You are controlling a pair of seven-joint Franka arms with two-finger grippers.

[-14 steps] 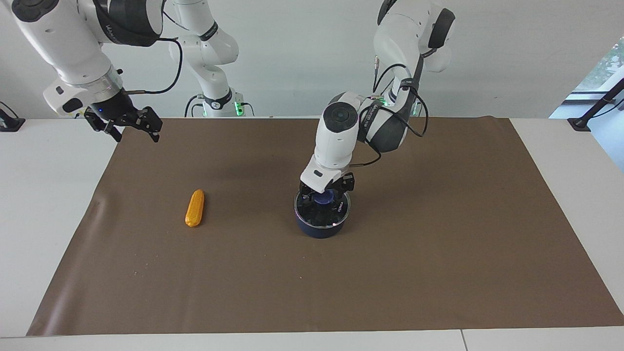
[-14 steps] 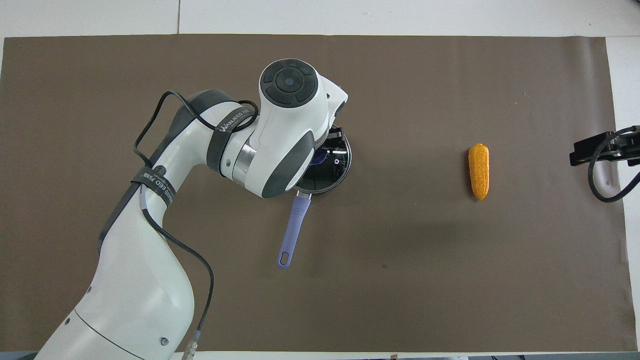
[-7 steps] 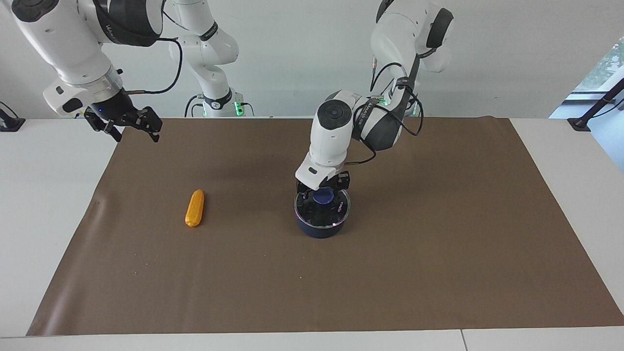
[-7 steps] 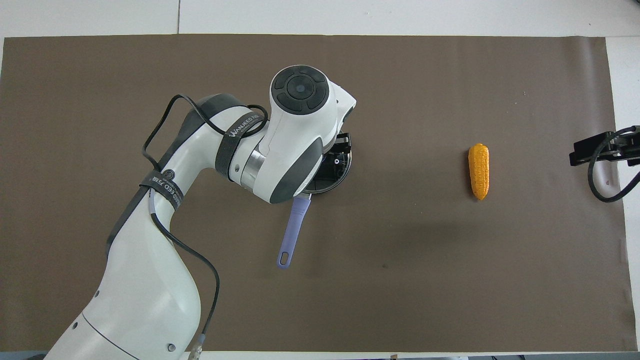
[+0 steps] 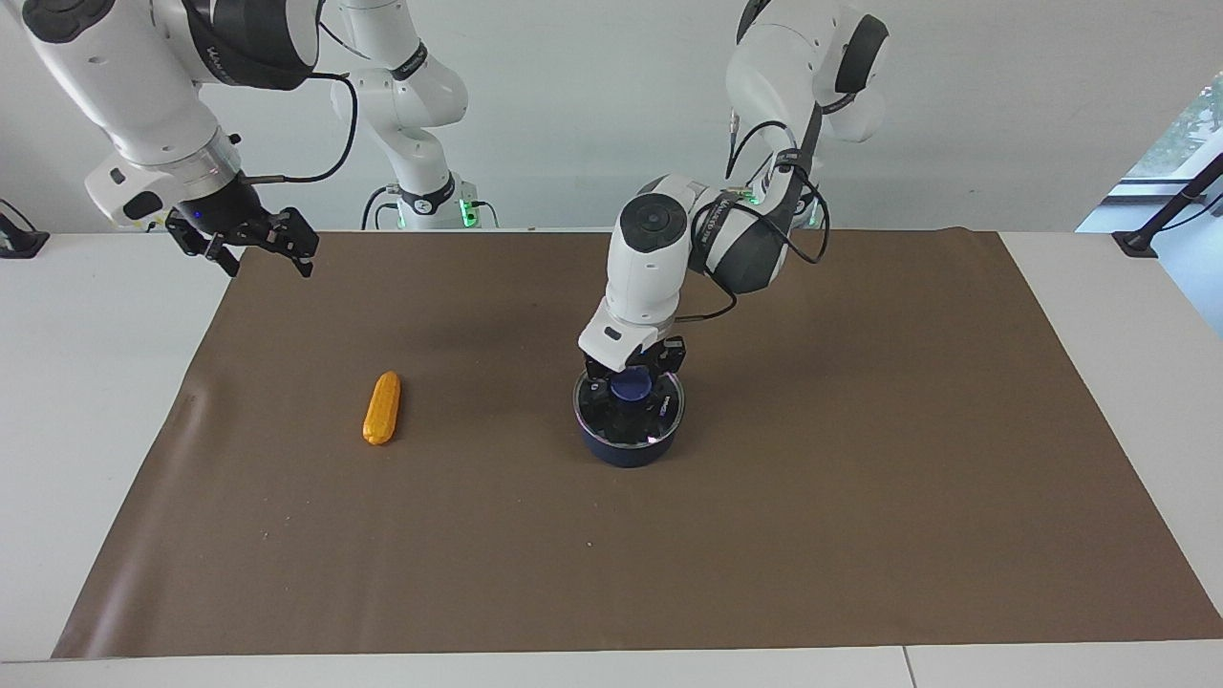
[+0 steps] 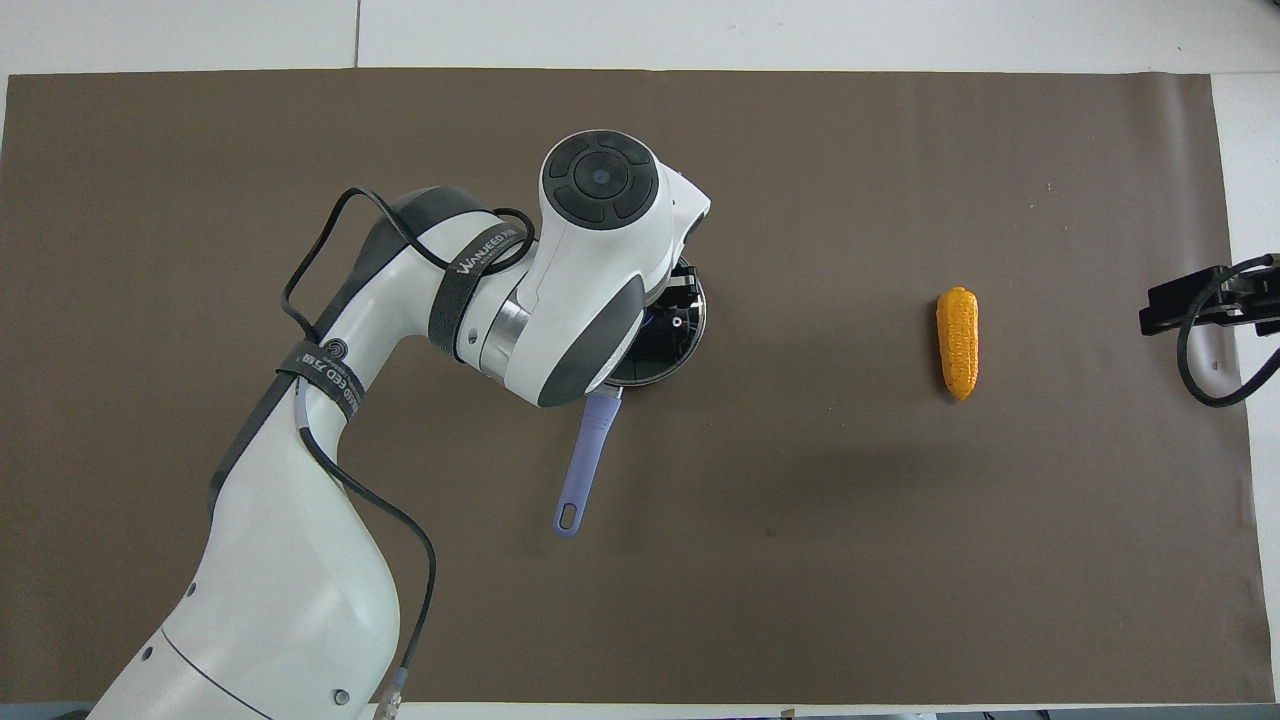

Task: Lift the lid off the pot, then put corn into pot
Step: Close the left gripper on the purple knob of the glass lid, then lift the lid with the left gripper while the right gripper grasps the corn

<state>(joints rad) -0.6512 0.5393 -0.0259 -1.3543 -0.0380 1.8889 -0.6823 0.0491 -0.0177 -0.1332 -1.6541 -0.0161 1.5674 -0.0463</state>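
A white table is covered almost wholly by a brown paper mat, and everything is placed here relative to the pot.

The pot, a small dark navy saucepan, is seen near the middle of the mat. Its long blue handle is pointed toward the robots, as shown in the overhead view. The pot is topped by the lid, a clear glass disc with a thin metal rim, which is seated level on the pot's rim.

The left gripper is lowered directly over the pot, with its fingers set on either side of the lid's blue knob. The fingers are drawn in close about the knob, but whether they are pressed onto it cannot be told. In the overhead view most of the pot and lid is hidden by the left arm.

The corn, a small orange-yellow cob, is laid flat on the mat, well apart from the pot, toward the right arm's end of the table.

The right gripper is held in the air over the mat's edge at that same end, well apart from the pot. Its fingers are spread apart and nothing is held in them.
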